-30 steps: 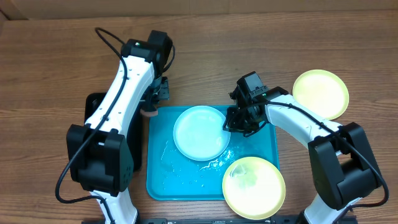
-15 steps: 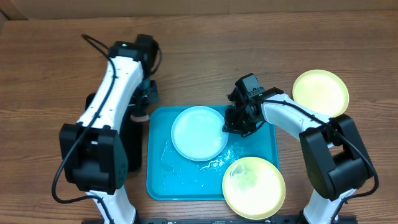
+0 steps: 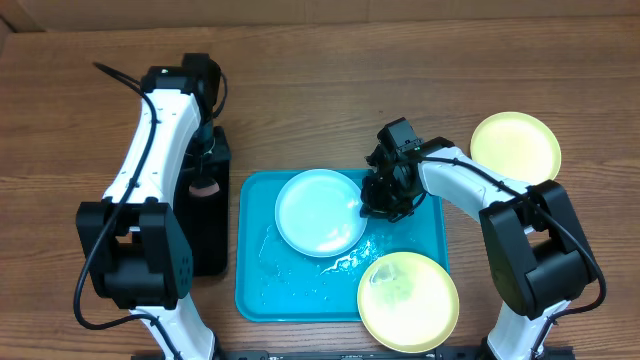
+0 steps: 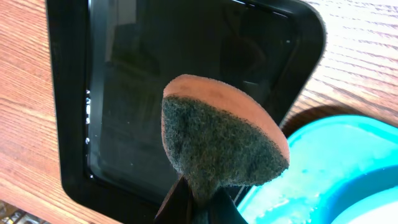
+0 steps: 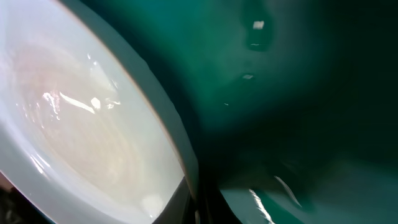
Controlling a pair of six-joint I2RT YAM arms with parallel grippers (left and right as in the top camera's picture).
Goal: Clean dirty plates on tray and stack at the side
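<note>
The light blue plate (image 3: 320,212) lies on the turquoise tray (image 3: 262,290). My right gripper (image 3: 372,203) is shut on its right rim; the right wrist view shows the rim (image 5: 177,149) pinched between the fingers. A pale yellow-green plate (image 3: 408,299) with faint marks overlaps the tray's front right corner. Another yellow-green plate (image 3: 516,149) lies on the table at the far right. My left gripper (image 3: 204,175) is shut on a sponge (image 4: 224,140), orange with a dark green scouring face, held over the black tray (image 4: 68,106).
The glossy black tray (image 3: 210,240) lies left of the turquoise tray, under the left arm. Water glistens on the turquoise tray's floor (image 3: 300,275). Wooden table all round.
My left arm has swung left with the sponge, from the turquoise tray's back left corner to over the black tray. The right gripper stays at the blue plate's rim.
</note>
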